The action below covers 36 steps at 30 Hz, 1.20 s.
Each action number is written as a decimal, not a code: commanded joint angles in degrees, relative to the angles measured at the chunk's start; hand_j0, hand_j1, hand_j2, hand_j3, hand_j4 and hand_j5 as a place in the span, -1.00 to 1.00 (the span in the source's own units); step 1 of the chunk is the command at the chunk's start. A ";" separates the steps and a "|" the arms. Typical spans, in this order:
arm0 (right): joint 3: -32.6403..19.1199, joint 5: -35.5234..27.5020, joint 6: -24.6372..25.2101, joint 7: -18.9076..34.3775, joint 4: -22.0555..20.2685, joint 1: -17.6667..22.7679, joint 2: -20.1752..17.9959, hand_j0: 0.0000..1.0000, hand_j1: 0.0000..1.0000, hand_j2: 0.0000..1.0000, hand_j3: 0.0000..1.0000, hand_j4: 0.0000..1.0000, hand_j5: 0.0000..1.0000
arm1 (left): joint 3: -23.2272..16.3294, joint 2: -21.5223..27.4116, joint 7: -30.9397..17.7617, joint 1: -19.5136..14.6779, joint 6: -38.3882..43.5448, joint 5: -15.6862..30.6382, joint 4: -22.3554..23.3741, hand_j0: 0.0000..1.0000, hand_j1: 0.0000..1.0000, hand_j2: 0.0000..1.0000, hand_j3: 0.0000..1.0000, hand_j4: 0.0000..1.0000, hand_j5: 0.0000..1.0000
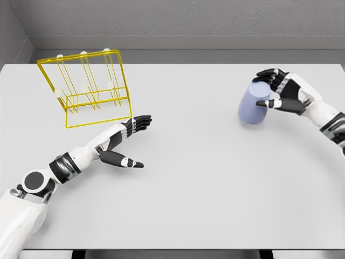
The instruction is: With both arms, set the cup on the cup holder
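While the right hand [274,89] grips the pale lilac plastic cup [253,104], tilted, well right of the yellow wire cup holder [86,86] on the white desk [205,178], the left hand [126,141] lies open just below-right of the holder, i.e. nearer it.

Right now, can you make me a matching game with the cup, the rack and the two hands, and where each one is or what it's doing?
Things:
1. cup
2. rack
3. left hand
4. right hand

Clues:
A. yellow wire, far left of the table
B. open, fingers stretched out, holding nothing
C. pale blue, on the right side
D. wrapped around the cup

Pairs: 1-C, 2-A, 3-B, 4-D
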 commanded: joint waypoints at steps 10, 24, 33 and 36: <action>0.05 -0.01 0.03 0.00 -5.03 0.35 1.05 0.24 0.24 0.24 0.24 0.24 0.24 | 0.01 0.03 0.00 0.00 0.02 0.38 -0.11 1.00 1.00 1.00 1.00 1.00 1.00; 3.47 0.08 0.03 0.00 -8.55 0.18 3.77 0.24 0.24 0.24 0.24 0.24 0.24 | 0.01 0.03 0.00 0.00 0.11 0.38 -0.02 1.00 1.00 1.00 1.00 1.00 1.00; 5.23 0.25 0.03 0.00 -10.31 0.44 6.23 0.24 0.24 0.24 0.24 0.24 0.24 | 0.01 0.03 0.00 -0.09 0.11 0.38 0.15 1.00 1.00 1.00 1.00 1.00 1.00; 5.85 0.25 0.03 0.00 -10.75 0.53 7.38 0.24 0.24 0.24 0.24 0.24 0.24 | 0.01 0.03 0.00 -0.09 0.11 0.38 0.15 1.00 1.00 1.00 1.00 1.00 1.00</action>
